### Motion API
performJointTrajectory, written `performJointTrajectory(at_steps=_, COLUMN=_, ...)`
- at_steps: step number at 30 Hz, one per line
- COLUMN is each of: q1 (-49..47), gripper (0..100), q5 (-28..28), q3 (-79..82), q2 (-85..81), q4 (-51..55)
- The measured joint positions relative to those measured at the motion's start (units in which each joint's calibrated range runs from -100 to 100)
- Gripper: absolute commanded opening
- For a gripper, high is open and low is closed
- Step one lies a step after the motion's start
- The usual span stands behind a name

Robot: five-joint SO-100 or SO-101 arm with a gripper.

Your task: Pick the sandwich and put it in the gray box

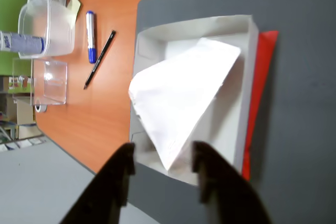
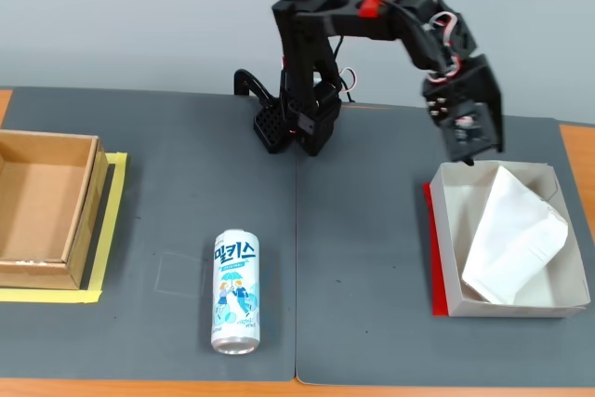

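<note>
now sandwich point(image 2: 509, 234) lies in gray box point(image 2: 450, 241); end effector point(image 1: 163, 169) open above.

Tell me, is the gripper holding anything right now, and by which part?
Nothing is held. The gripper is open and empty above the gray box's edge, and the sandwich lies released inside the box.

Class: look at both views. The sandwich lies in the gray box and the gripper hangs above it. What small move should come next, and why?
Probably lift the arm away toward its base. The sandwich already lies inside the gray box, and the gripper is open above the box's edge, holding nothing.
</note>
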Motion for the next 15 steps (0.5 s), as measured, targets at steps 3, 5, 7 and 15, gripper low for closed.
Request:
performJointTrajectory(at_steps=3, q1=4.8, gripper=2, q5=0.0, q3=7.4, q2=-7.7, q4=0.0)
performJointTrajectory(at_steps=5, q1=8.3, gripper=2, q5=0.0, q3=12.6, q2=-13.1, q4=0.0)
performJointTrajectory(at_steps=7, q1=11.2, gripper=2, q5=0.0, q3=17.3, q2=-18.3, q4=0.0)
performJointTrajectory(at_steps=15, q1=22.6, gripper=3, q5=7.3, q3=33.3, q2=-33.6, q4=0.0)
